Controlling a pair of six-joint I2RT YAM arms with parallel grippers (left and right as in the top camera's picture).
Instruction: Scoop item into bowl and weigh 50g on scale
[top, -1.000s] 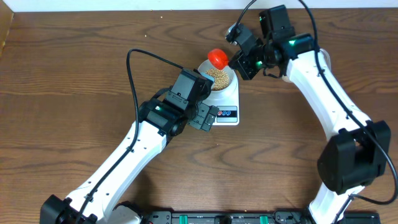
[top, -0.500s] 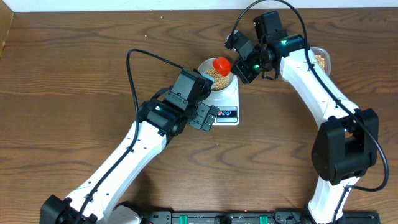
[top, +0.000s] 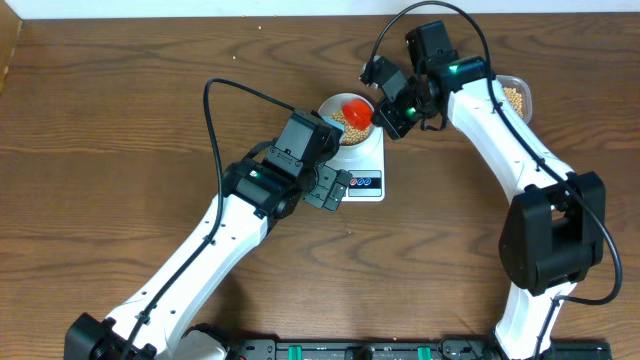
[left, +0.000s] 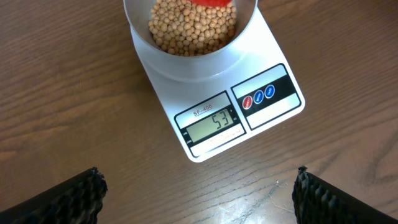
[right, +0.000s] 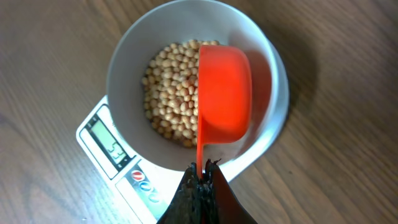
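the left gripper (left: 198, 186) is seen spread wide with nothing between its fingers, hung over the table just near of the scale (left: 168, 93). the scale is placed mid-table, and 53 is shown on its display. the bowl (right: 127, 53) is set on the scale's far part, and the beans (right: 171, 93) are heaped inside it. the red scoop (right: 224, 93) is held by its thin handle, its cup inside the bowl's right half. the right gripper (right: 202, 180) is clamped narrow on that handle. at the far right, a clear tub (top: 515, 95) with more beans is partly hidden by the right arm.
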